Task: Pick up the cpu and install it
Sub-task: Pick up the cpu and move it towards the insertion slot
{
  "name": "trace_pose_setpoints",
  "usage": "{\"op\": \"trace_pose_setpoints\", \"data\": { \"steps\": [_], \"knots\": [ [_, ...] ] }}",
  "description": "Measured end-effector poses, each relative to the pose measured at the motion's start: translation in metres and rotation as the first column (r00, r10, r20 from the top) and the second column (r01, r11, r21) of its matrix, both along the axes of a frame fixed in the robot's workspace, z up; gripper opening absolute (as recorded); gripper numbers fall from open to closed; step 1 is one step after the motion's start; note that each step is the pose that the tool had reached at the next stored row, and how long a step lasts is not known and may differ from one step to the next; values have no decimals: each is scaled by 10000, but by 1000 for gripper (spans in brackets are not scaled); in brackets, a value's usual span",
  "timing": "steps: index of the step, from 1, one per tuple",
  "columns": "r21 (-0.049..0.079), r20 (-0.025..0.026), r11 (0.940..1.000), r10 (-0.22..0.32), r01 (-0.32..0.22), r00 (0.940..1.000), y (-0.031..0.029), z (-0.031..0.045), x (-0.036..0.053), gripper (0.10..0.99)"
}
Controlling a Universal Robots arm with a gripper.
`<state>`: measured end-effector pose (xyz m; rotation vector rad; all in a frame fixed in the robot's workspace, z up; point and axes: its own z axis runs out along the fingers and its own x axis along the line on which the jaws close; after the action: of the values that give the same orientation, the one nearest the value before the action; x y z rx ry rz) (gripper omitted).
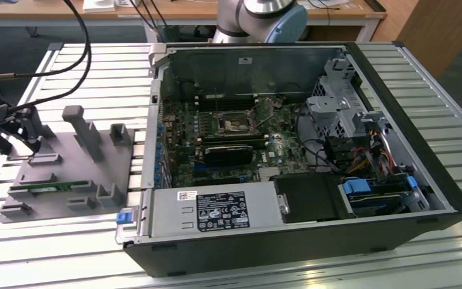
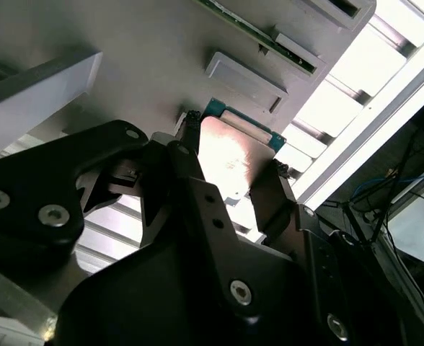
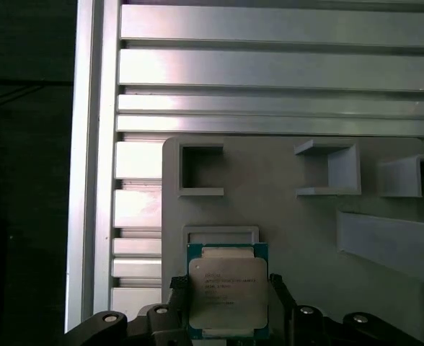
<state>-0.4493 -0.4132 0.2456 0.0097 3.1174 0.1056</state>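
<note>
As the pincer clamps its two longer edges, the cpu faces lid-up.

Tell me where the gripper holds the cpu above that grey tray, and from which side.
The cpu is held flat, metal top up, above the grey tray. The gripper pinches two opposite thin side edges, pointing straight down from above.
</note>
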Motion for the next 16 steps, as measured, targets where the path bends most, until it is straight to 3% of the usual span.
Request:
{"op": "trace_pose_setpoints", "data": {
  "steps": [16],
  "knots": [
    [0, 0, 10000, 0, 0, 10000, 13, 96, -1, 529]
  ]
}}
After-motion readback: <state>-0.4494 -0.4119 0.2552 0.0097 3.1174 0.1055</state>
